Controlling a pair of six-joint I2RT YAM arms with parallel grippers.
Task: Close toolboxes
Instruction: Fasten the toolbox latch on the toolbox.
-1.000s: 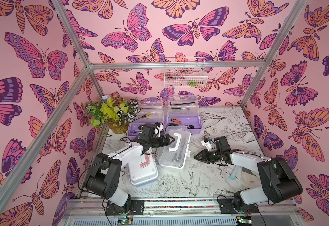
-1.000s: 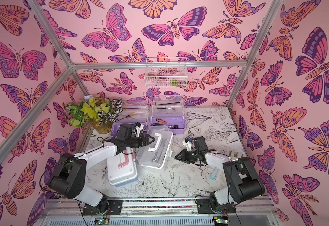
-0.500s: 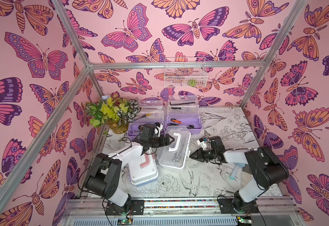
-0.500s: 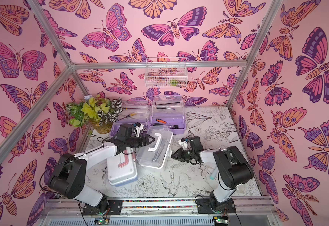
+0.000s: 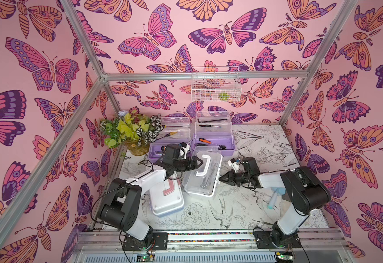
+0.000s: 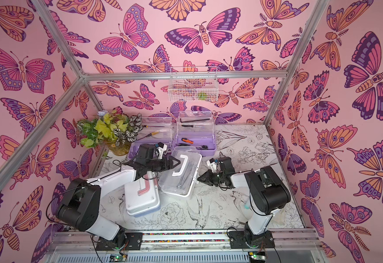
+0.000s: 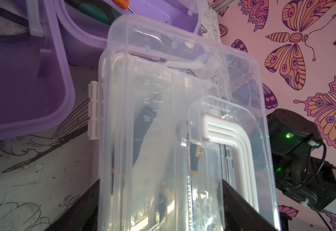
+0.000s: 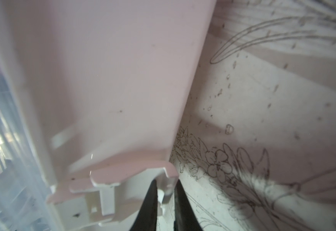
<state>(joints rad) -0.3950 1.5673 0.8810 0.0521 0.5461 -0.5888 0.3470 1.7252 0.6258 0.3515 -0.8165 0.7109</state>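
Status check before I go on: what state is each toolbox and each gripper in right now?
Lilac toolbox by the plant: lid open, standing up.
Other lilac toolbox: lid open, standing up, tools inside.
White toolbox: clear lid down; fastened or not, cannot tell.
Pink-handled toolbox: lid down.
Left gripper: open, at the white toolbox's handle.
Right gripper: shut on the white toolbox's latch.

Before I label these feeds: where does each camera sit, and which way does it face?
Top views: high above the arm bases, looking down at the table; both arms show.
Left wrist: behind the left claw, facing the white toolbox; fingers show.
Right wrist: behind the right claw, facing that toolbox's latch; fingers show.
All share the white toolbox.
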